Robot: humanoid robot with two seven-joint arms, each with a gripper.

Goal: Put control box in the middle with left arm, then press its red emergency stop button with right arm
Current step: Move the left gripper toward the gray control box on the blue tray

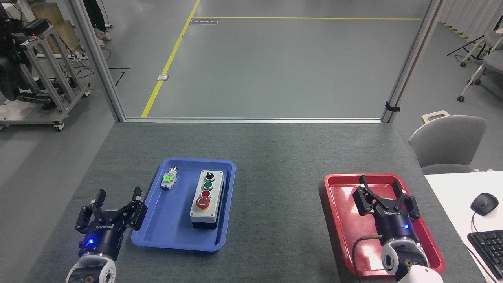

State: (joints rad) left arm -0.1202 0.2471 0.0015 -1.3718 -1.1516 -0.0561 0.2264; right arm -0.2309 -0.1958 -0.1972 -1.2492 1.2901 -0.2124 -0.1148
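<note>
1. The oblong control box (pixel 207 198), light grey lid over black base, is seen lying in the blue plastic tray (pixel 165 228).
2. 4 controls are set in a row: black knob, green button, small red button, large red emergency stop button (pixel 203 202) with yellow collar.
3. The black left gripper (pixel 114 206) is spread wide, empty, beside the tray.
4. The black right gripper (pixel 383 192) is spread wide over the red plastic tray (pixel 342 220).

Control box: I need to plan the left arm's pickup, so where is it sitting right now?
In the head view, the control box lies in the right half of the blue tray, left of table centre, with the small silver switch to its left.
</note>
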